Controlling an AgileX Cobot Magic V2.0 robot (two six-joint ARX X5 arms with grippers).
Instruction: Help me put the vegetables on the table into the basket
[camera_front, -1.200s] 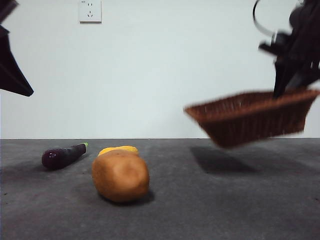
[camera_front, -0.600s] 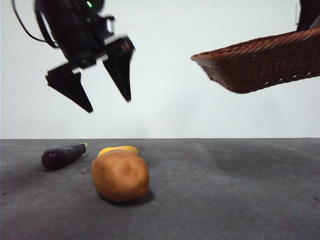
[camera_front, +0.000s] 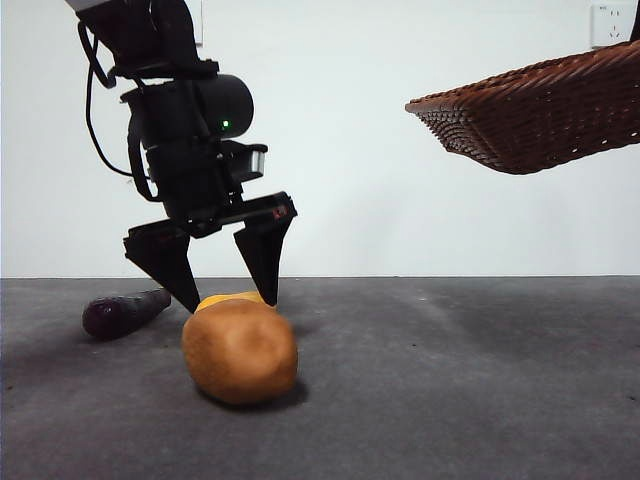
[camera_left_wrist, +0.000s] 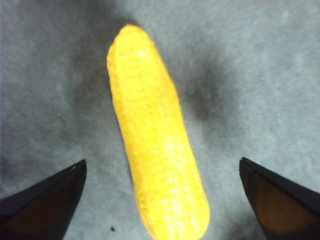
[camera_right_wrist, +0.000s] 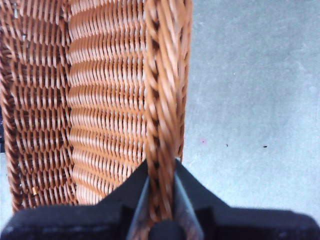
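Front view: left hand (camera_front: 228, 300) is low over the desk (camera_front: 450, 380), jaws spread wide, tips straddling the yellow vegetable (camera_front: 235, 298) lying just behind the potato (camera_front: 240, 350); the eggplant (camera_front: 125, 312) lies nearer the desk's left edge. The basket (camera_front: 530, 115) hangs tilted, well clear of the desk, toward its right side. Left wrist view: the yellow vegetable (camera_left_wrist: 155, 150), a ridged cob shape, lies between the open jaws, untouched. Right wrist view: right hand (camera_right_wrist: 161, 200) is clamped on the basket's braided rim (camera_right_wrist: 162, 90); basket holds nothing visible. Judgement: first pick in hand; next move calls for closing across the cob's narrow width, then lifting.
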